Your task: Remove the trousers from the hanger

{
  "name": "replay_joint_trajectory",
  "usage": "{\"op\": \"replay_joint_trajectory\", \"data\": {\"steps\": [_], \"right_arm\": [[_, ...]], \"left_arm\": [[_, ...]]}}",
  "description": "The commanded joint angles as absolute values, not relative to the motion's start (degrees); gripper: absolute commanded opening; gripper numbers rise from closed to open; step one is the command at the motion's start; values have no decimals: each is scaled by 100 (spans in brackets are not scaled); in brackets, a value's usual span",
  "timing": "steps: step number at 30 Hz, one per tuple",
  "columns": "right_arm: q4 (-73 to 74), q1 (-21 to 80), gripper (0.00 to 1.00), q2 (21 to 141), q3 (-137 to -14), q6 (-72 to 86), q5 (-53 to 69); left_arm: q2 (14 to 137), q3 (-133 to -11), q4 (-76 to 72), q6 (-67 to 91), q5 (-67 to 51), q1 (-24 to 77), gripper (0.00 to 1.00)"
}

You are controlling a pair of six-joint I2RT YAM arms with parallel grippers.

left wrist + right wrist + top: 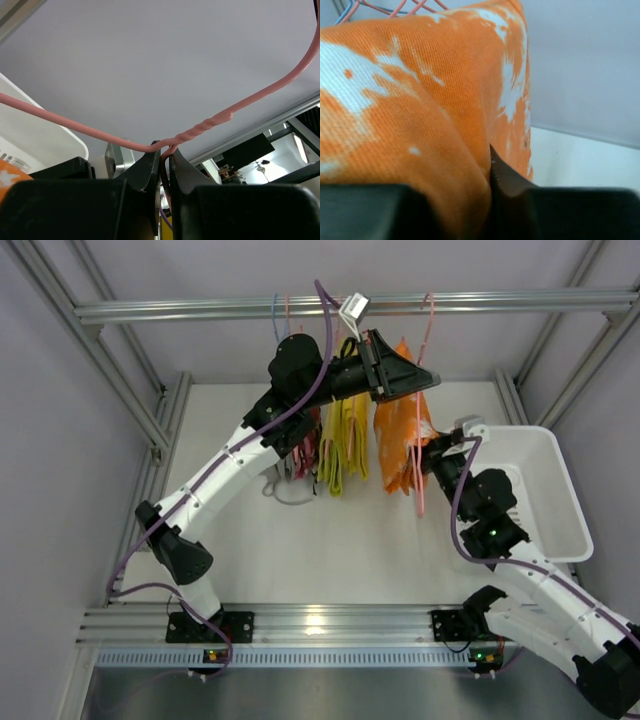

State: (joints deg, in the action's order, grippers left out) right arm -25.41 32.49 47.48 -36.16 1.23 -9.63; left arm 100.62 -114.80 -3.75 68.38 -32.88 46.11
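The orange trousers (398,435) hang folded on the pale pink hanger (427,320), whose hook is over the top rail. My left gripper (432,376) is up beside the hanger's neck. In the left wrist view it (164,154) is shut on the pink wire (215,122), just below the twisted neck. My right gripper (426,453) is at the right edge of the trousers. In the right wrist view it (487,156) is shut on the orange cloth (420,100). The cloth covers the left fingertip, and only the right fingertip (507,180) shows.
Yellow-green garments (345,445) and a pink-and-black garment (305,445) hang left of the trousers. A blue-grey hanger (277,325) hooks on the rail (180,310). A white bin (545,490) stands at the right. A grey strap hangs below the garments.
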Motion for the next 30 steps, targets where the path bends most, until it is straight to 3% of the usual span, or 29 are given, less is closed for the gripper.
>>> {"op": "replay_joint_trajectory", "data": {"steps": [1, 4, 10, 17, 30], "right_arm": [[-2743, 3094, 10, 4396, -4087, 53, -1186], [-2383, 3067, 0, 4080, -4192, 44, -1187], [-1917, 3067, 0, 3858, -4710, 316, -985], [-1425, 3067, 0, 4078, -6316, 949, -677], [-791, 3067, 0, 3859, -7778, 801, -553]], "left_arm": [[9361, -11444, -1275, 6680, -3419, 4579, 0], [9247, -11180, -1222, 6548, -3384, 4342, 0], [8983, -10365, -651, 5617, -3419, 4192, 0], [8701, -9441, -255, 4975, -3217, 4184, 0], [8850, -9150, 141, 4729, -2654, 4184, 0]]}}
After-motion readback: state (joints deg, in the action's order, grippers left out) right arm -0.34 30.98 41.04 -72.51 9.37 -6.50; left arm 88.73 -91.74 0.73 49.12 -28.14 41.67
